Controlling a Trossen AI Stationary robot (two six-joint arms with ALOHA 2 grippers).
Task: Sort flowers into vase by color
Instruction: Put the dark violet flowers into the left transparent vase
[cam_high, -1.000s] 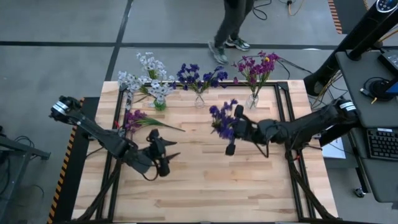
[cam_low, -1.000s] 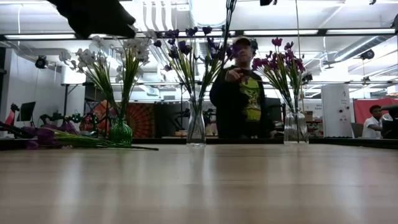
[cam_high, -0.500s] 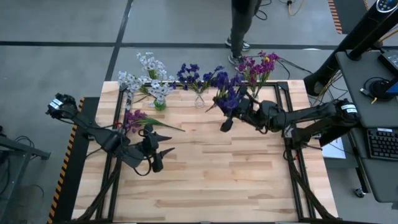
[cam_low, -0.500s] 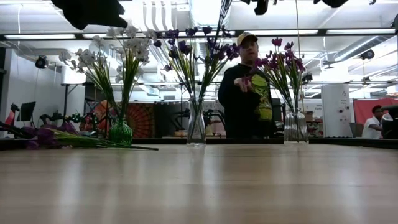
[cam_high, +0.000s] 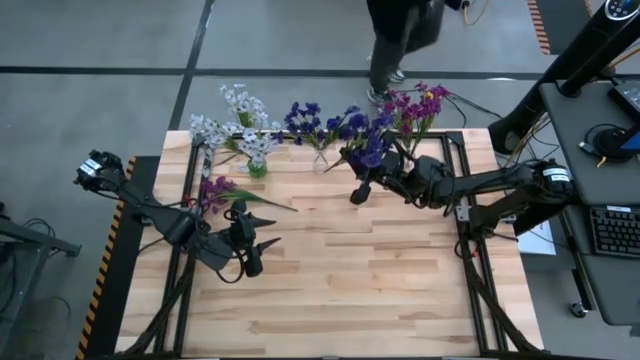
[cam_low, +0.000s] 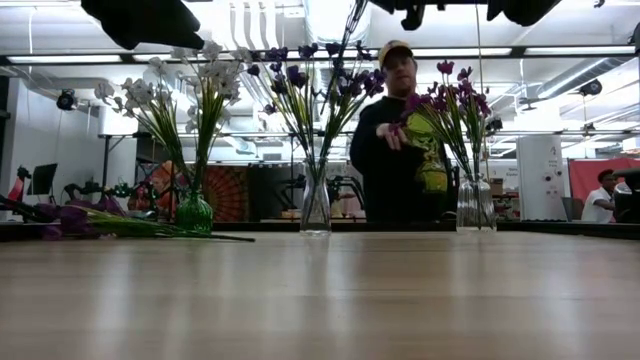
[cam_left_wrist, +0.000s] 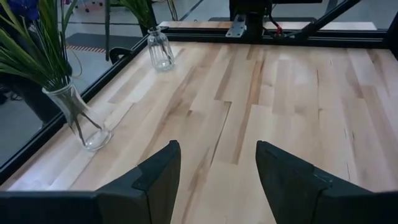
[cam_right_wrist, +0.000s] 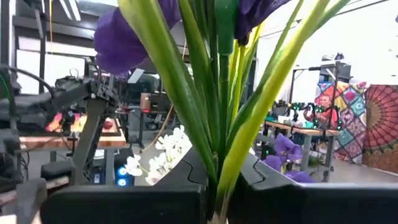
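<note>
right claw clamped on blue-violet sprig | left claw apart, empty

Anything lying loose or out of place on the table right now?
Yes. One magenta-purple sprig with a long green stem lies flat on the wooden table near its left edge, in front of the green glass vase, unsorted. The three vases stand upright. The right gripper holds a dark blue-violet sprig.

Flower colours on the desk
White flowers sit in a green vase, dark blue flowers and pink-purple flowers in clear vases; desk is pale wood.
</note>
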